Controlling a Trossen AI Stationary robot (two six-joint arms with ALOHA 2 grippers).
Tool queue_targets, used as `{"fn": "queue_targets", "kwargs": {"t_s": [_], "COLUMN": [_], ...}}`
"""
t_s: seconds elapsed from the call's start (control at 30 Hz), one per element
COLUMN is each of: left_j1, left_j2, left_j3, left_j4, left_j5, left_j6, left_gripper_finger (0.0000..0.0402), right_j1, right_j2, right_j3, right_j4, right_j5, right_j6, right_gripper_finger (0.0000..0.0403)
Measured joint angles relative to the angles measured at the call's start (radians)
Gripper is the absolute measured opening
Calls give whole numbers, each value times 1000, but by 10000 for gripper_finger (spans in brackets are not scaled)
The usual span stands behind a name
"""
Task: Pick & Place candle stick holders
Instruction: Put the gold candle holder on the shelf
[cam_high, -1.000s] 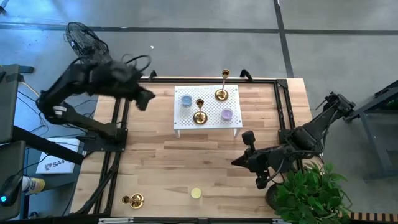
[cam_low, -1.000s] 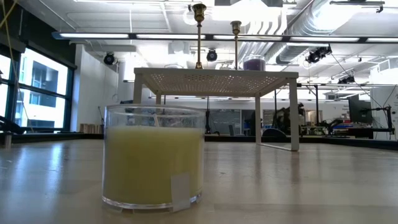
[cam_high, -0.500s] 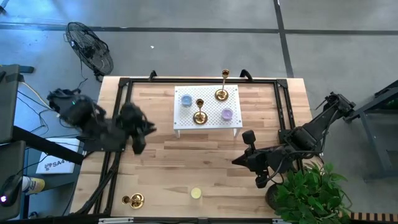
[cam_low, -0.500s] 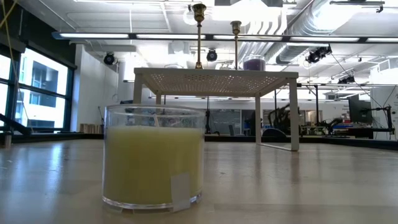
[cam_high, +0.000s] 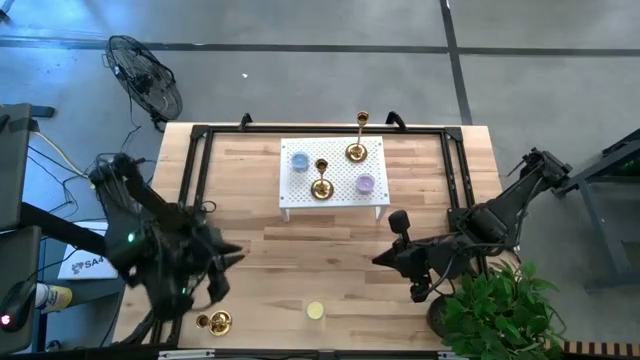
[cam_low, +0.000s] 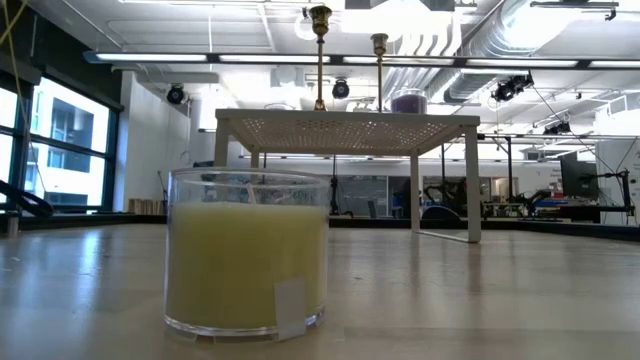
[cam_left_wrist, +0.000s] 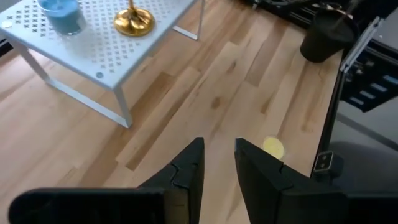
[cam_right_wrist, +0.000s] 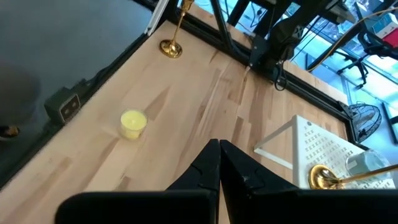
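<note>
— Moved since 1 s ago? Left gripper (cam_high: 222, 268): swung from rack's far-left corner to table's near-left, fingers slightly parted, holding nothing.
— Right gripper (cam_high: 399, 222)?
— Unmoved, pinched closed, empty.
— Count?
— 3 brass candle stick holders: 2 on white rack (cam_high: 370, 209), 1 (cam_high: 214, 322) at near edge. Candles: blue, purple, yellow.

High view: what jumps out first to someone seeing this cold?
The white perforated stand at the table's far middle, carrying two gold candle stick holders plus a blue candle and a purple candle. Next, the left gripper, fingers slightly apart, poised high above the table, behind a third gold holder at the near left edge, with a yellow candle beside it.
</note>
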Motion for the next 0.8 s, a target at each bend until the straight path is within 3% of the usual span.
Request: {"fn": "queue_targets", "kwargs": {"t_s": [0.2, 0.47, 0.6, 0.8], "left_j1": [-111, -191, -209, -205], "left_j2": [49, 91, 97, 97], "left_j3": [-45, -102, -102, -102], "left_j4": [-9, -35, -33, -35], "left_j5": [-88, -45, 66, 373], "left_j6": [-147, -422, -523, -610], "left_gripper_finger": [88, 88, 88, 88], "right_j1": [-27, -45, -45, -45], "right_j2": [0, -2, -2, -2], "right_j3": [-96, -116, -116, -116], "right_j4": [103, 114, 113, 113], "right_j5": [6, 10, -2, -6], "right_j6": [-39, -43, -43, -43], "right_gripper_finger": [0, 0, 0, 0]}}
